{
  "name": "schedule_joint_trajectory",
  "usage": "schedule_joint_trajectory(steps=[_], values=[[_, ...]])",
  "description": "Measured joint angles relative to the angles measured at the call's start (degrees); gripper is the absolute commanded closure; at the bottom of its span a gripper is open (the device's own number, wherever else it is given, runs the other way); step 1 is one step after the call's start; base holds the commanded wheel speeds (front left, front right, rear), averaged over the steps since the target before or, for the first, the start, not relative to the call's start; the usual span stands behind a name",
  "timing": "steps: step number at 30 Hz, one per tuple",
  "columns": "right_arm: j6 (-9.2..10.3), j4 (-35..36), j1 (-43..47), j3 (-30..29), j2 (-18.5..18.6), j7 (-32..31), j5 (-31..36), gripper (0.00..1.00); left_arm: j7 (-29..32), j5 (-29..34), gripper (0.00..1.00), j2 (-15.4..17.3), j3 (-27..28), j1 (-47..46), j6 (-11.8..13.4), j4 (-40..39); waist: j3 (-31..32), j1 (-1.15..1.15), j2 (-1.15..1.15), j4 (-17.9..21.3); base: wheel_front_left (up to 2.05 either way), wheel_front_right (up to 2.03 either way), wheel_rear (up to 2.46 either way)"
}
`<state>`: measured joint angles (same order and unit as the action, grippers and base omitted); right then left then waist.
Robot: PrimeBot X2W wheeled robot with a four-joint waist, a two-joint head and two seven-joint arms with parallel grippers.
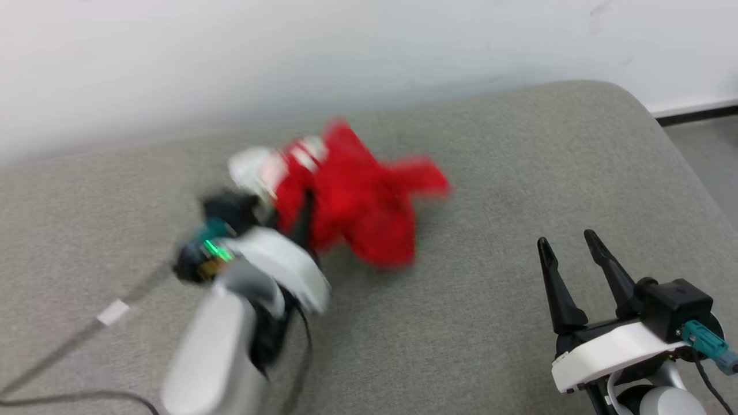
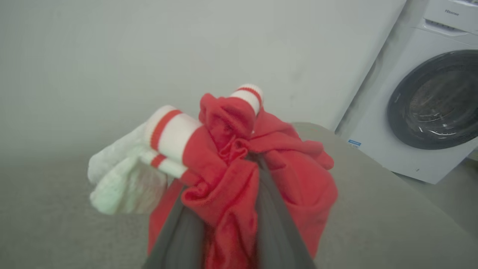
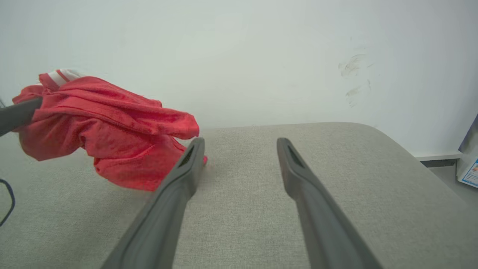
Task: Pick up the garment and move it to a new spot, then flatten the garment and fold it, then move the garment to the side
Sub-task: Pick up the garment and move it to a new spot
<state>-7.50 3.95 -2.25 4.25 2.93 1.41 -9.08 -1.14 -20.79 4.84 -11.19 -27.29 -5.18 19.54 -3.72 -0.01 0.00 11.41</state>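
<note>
Grey woven upholstery [image 1: 490, 323] spreads beneath both arms, a padded surface with a rounded far corner. Nearest, at the lower right of the head view, the right gripper [image 1: 566, 239] hangs over bare fabric. Its two dark fingers are spread wide with nothing between them, and it sits well apart from the cloth. At the lower left a dark cable [image 1: 57, 397] carrying a small white tag [image 1: 112, 312] trails across the cushion.

Further in, the left arm reaches forward, heavily blurred in the head view. In its own wrist view the left gripper [image 2: 248, 157] has its fingers drawn together, pinching a bunch of red cloth where the tips meet. That cloth is the garment [image 2: 224, 186], crumpled into a loose red bundle, with white sleeves and red-and-white striped trim pushed out to the left of the fingers.

From the right wrist view the bundle hangs off the left finger over the middle-left of the cushion. Whether its lowest fold touches the surface cannot be told. No lettering or number can be made out in the folds.

Behind the cushion stands a plain pale wall [image 1: 288, 57]. Beyond the cushion's corner, the left wrist view shows a white washing machine [image 2: 429, 104] with a dark round door.
</note>
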Motion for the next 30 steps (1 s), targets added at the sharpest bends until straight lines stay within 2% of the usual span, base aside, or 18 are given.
schedule_joint_trajectory(steps=[4, 5, 6, 7, 11, 15, 18, 22, 30], values=[[0.0, 0.1, 0.2, 0.0, 0.0, 0.0, -0.4, 0.0, 0.0, -0.1, 1.0, -1.4, -5.8, 7.6, -0.3, 0.6, -0.9, 0.0, 0.0, 1.0, 0.0, 0.0, 0.0], [0.0, 0.1, 0.2, 0.0, 0.0, 0.1, -0.7, 0.0, 1.3, -0.5, 0.62, -1.6, -9.2, 12.3, 0.2, 2.5, -1.8, 0.0, 0.0, 1.1, 0.0, 0.0, 0.0], [0.0, 0.1, 0.2, 0.1, 0.0, 0.2, -0.9, 0.0, 1.5, -1.1, 0.1, -1.7, -9.8, 13.6, 0.2, 3.1, -2.1, 0.0, 0.0, 1.1, 0.0, 0.0, 0.0], [0.0, 0.1, 0.1, 0.2, 0.0, 0.2, -1.0, 0.0, 1.5, -1.1, 0.0, -1.7, -10.6, 14.5, 0.4, 3.4, -2.3, 0.01, 0.0, 1.0, 0.0, 0.0, 0.0], [0.0, -0.2, 0.1, -0.1, 0.0, 0.4, -1.0, 0.0, 0.9, -2.9, 0.0, -1.9, -12.5, 15.7, 0.4, 4.1, -2.5, 0.01, 0.0, -0.2, 0.0, 0.0, 0.0], [0.0, -0.4, 0.2, -1.1, 0.0, 0.3, -0.8, 0.0, -4.9, -3.1, 0.0, -1.9, -12.5, 15.6, 1.3, 2.0, -1.6, 0.01, 0.0, -1.6, 0.0, 0.0, 0.0], [0.0, -0.3, 0.5, -1.9, 0.0, 0.0, -0.3, 0.0, -8.9, -1.9, 0.0, -1.9, -12.6, 14.6, 2.7, -0.8, -0.5, 0.01, 0.0, -3.0, 0.0, 0.0, 0.0], [0.0, 0.0, 1.0, -3.0, 0.0, -0.5, 0.1, 0.0, -10.8, -0.3, 0.0, -1.4, -11.2, 13.7, 5.1, -3.6, 0.7, 0.01, 0.0, -5.1, 0.0, 0.0, 0.0], [0.0, 1.1, 2.1, -4.6, 0.0, -1.7, 0.7, 0.0, -10.5, 0.8, 0.0, 5.4, -4.8, 15.5, 10.8, -7.6, 2.6, 0.01, 0.0, -8.2, 0.0, 0.0, 0.0]])
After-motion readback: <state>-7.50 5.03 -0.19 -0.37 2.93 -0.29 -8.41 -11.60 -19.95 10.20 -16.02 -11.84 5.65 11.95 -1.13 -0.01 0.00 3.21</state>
